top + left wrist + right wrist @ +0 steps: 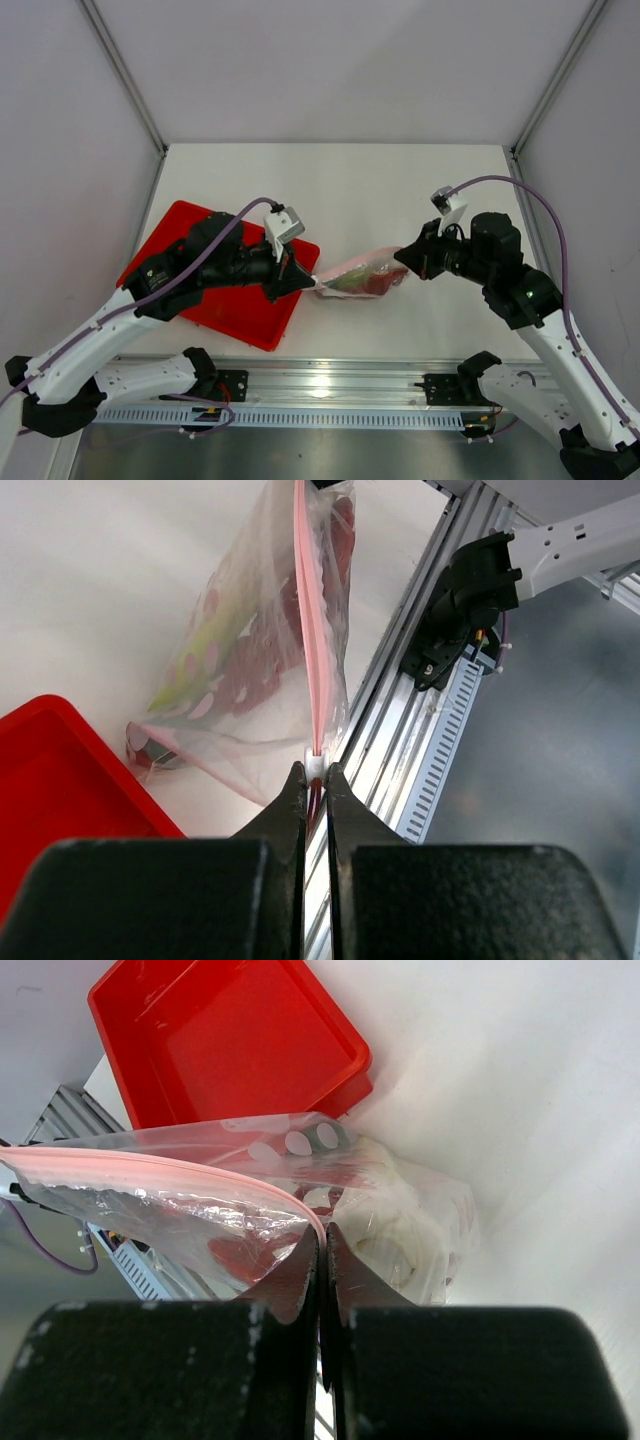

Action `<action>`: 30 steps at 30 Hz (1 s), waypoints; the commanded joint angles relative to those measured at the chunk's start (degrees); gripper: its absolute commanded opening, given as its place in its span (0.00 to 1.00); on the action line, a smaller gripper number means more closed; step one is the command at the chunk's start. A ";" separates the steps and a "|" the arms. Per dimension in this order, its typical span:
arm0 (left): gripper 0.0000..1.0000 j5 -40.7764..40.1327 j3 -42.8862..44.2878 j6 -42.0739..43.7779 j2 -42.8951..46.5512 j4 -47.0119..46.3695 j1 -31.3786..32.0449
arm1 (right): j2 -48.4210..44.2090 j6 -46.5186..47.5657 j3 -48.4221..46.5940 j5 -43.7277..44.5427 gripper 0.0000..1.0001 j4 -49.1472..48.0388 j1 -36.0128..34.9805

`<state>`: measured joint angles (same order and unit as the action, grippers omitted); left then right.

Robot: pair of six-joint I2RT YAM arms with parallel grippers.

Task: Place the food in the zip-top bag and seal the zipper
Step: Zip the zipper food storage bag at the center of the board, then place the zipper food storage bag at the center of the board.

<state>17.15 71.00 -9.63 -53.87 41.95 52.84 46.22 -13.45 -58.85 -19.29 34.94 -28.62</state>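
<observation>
Sealing looks like the step in hand. The left gripper (314,770) is clamped on one end of the thin pink-red zipper strip (311,650), and the right gripper (320,1232) pinches the opposite end. The clear crinkly plastic bag (360,278) hangs stretched between them, with the red toy lobster (285,630) and white-and-green leek (198,672) inside, just ahead of the left fingertips. To close it well, keep the strip taut and straight and slide one pinch along it with firm, even pressure.
</observation>
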 commanded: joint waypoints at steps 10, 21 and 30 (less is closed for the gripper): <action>0.00 -2.20 -1.66 -2.15 6.84 4.98 -0.10 | -0.69 -0.43 -1.62 3.12 0.00 -0.49 0.23; 0.51 -4.21 0.98 -2.85 4.04 0.51 -0.02 | 2.56 -2.28 -6.01 7.41 0.00 0.13 -3.63; 0.99 -16.88 1.25 -5.14 6.84 0.06 -0.02 | 13.79 -4.39 -14.45 15.33 0.00 3.91 4.44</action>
<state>5.65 71.05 -13.52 -49.89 43.86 52.86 57.28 -16.51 -69.54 -9.02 38.70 -27.86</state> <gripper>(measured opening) 0.994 0.009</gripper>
